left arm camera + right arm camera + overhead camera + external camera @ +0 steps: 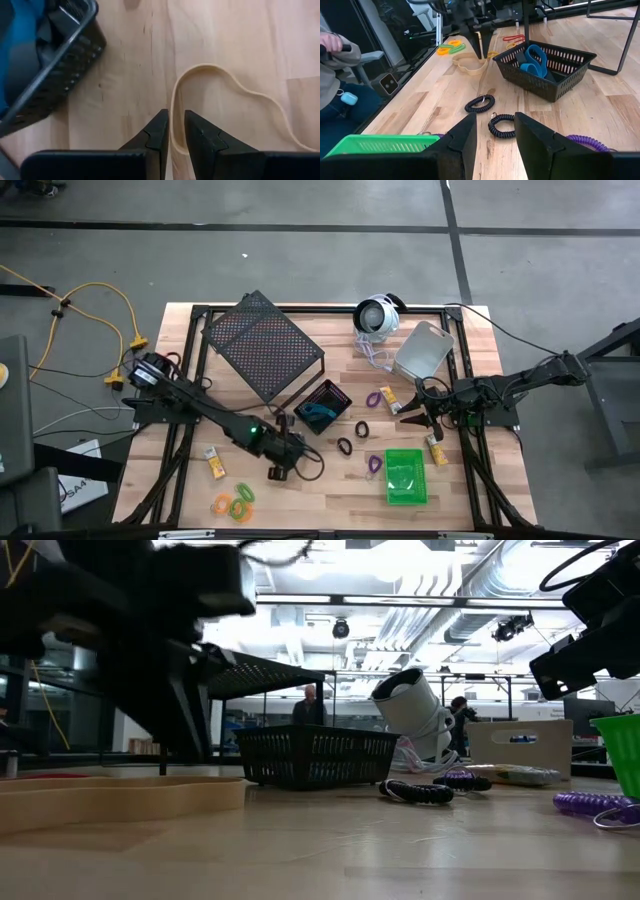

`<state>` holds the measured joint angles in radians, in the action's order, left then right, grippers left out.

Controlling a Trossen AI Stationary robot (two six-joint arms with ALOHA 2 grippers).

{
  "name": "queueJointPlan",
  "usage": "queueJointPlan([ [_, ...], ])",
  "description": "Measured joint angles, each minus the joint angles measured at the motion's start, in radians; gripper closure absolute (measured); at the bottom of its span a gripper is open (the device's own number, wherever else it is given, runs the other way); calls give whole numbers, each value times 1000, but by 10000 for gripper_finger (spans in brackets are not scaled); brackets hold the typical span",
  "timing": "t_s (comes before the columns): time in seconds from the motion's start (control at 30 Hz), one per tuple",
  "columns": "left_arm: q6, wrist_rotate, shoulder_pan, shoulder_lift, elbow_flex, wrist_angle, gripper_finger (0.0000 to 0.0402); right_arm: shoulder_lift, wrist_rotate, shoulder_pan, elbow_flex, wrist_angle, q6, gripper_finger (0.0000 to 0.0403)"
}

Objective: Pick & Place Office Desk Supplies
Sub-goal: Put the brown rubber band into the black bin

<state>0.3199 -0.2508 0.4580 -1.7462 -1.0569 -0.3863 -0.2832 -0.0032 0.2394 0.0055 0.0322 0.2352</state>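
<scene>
A: From above, where is the left gripper?
B: Low on the table just beside the black bin, which has a blue loop inside. The right gripper sits past the green bin, near a yellow piece.

A: And at table height?
B: The black bin stands mid-table, a dark coil lying in front of it.

A: Left wrist?
B: Its fingers are parted around the edge of a tan elastic loop — the loop lies flat on the wood.

A: Right wrist?
B: Its fingers are spread, grasping nothing — two black coils lie ahead.
</scene>
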Motion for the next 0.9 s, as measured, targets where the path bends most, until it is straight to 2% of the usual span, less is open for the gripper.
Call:
queueJointPlan([
  [0.2,33,80,-43,-19,0,4,346,0,0,0,0,0,0,283],
  [0.9,53,88,-30,-41,0,1,346,0,0,0,0,-1,0,283],
])
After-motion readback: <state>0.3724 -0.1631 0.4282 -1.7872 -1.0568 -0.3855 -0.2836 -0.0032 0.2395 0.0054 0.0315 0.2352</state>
